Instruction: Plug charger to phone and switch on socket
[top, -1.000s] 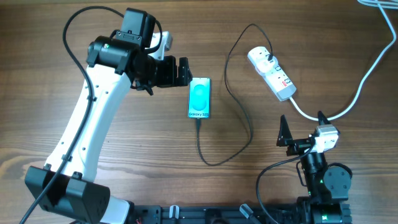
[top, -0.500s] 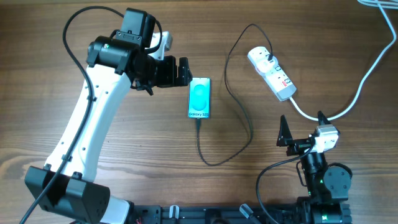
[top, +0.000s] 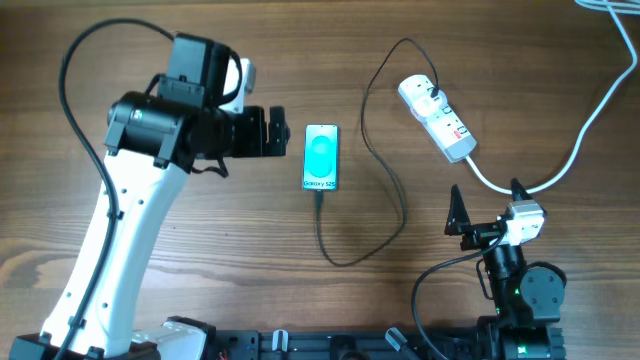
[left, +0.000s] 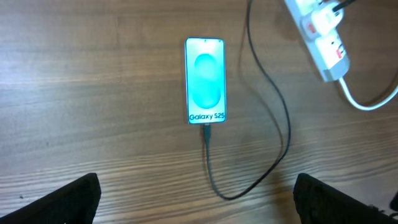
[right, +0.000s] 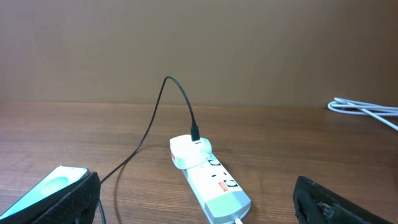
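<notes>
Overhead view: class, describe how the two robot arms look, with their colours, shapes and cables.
The left arm has long white links, black joints and a looping black cable. The right arm is mostly black, with a white block near its pointed black fingers and a curved black cable.

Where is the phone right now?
In the overhead view the phone lies flat mid-frame, just right of the left gripper, with the charger meeting its lower end; the socket sits farther right.
</notes>
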